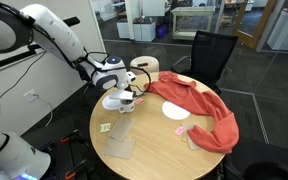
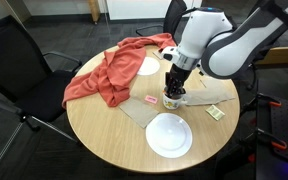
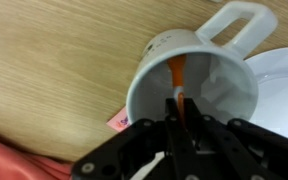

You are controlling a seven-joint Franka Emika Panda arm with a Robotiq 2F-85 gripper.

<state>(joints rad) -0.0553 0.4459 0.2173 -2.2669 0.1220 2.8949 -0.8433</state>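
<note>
Gripper (image 3: 179,108): fingers together, clamped on the orange stick (image 3: 176,72); no gap shows betw. pads and stick in wrist view. Stick pos.: upright inside the white mug (image 3: 226,88), lower end down in the cup, upper end betw. the fingertips. Mug pos.: upright on the round wooden table (image 2: 104,130), mouth up, handle (image 3: 240,24) pointing away from the gripper body toward upper right of wrist view. In both exterior views the arm comes down approx. vertical over the mug (image 2: 172,100), gripper (image 2: 174,88) at rim level, fingertips inside the opening; gripper (image 1: 127,97) is partly masked by the wrist housing, so finger detail can't be read there. Adjacent items: white plate (image 2: 170,135) just beside the mug, its rim (image 3: 284,78) visible at right edge of wrist view; whether mug and plate touch can't be told. Pink tag (image 2: 149,100) flat on the table near the mug base, seen also at (image 3: 117,120). Red cloth (image 2: 109,72) heaped across the far part of the table, corner at (image 3: 14,160), apart from the mug. Second white plate (image 2: 149,66) partly under the cloth edge. Small yellowish note (image 2: 215,112) on the table, opp. side of the mug. Black chair (image 2: 24,60) beside the table.
</note>
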